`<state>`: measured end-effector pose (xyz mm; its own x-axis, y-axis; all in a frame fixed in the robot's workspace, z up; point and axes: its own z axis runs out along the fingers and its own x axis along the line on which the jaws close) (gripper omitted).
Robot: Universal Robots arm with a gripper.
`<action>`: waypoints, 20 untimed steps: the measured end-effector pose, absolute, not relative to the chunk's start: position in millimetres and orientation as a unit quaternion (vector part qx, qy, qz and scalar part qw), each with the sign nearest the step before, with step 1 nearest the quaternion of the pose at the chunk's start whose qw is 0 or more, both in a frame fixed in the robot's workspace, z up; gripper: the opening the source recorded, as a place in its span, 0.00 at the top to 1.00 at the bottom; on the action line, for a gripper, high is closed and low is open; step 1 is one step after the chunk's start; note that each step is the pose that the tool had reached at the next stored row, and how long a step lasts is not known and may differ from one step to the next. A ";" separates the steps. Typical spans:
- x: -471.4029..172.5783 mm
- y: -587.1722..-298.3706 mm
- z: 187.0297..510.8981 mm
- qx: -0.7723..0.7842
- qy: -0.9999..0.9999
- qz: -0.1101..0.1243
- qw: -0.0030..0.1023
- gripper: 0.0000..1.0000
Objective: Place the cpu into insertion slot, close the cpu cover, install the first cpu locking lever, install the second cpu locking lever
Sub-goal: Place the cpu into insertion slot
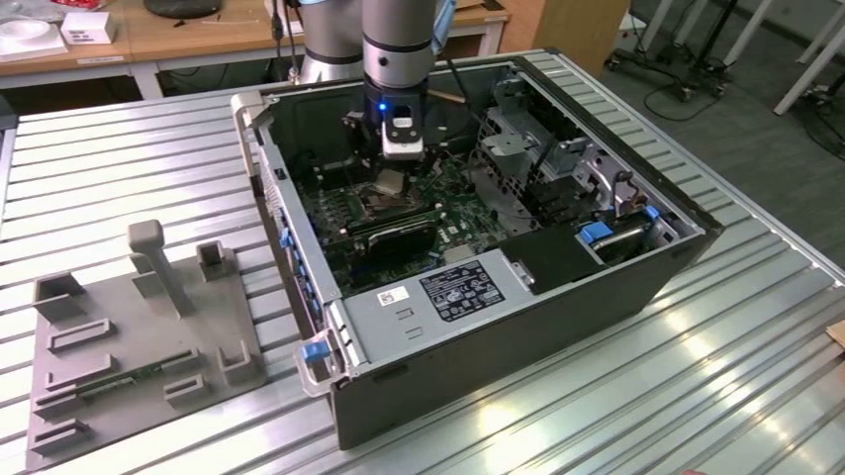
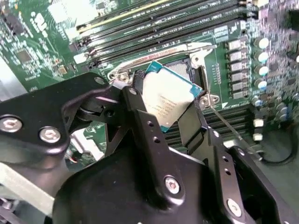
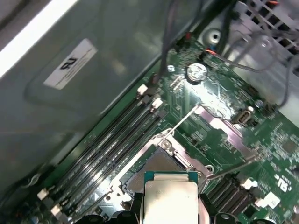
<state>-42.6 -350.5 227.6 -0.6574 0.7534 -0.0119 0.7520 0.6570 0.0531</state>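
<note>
Hand (image 2: pixel 169 103) around cpu (image 2: pixel 163 95), aslant above insertion slot (image 2: pixel 183 70)

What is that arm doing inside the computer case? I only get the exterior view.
Observer: In the second wrist view, the end effector grips the cpu by two opposite edges.
Operator: Is it plugged in yet?
Observer: No. In that view the cpu is held tilted over the insertion slot, not seated.
Operator: Is anything covering the slot?
Observer: No. In the first wrist view the cpu cover is swung open, so the slot's dark centre is bare.
</note>
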 end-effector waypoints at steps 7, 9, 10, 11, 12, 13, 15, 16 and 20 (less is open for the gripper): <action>-42.6 -350.5 227.6 0.461 0.887 0.021 0.018 0.46; -42.6 -350.5 227.6 0.462 0.887 0.021 0.018 0.46; -42.6 -350.4 227.6 0.462 0.887 0.021 0.018 0.46; -42.6 -350.4 227.6 0.462 0.887 0.021 0.018 0.46; -42.6 -350.4 227.6 0.462 0.887 0.021 0.018 0.46; -42.6 -350.4 227.6 0.464 0.886 0.021 0.018 0.46; -42.6 -350.4 227.5 0.477 0.878 0.021 0.018 0.46; -42.6 -350.4 227.5 0.485 0.874 0.020 0.018 0.46; -42.6 -350.4 227.5 0.517 0.856 0.020 0.019 0.46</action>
<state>-42.6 -350.4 227.5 -0.4652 0.8851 -0.0119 0.8837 0.4651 0.0531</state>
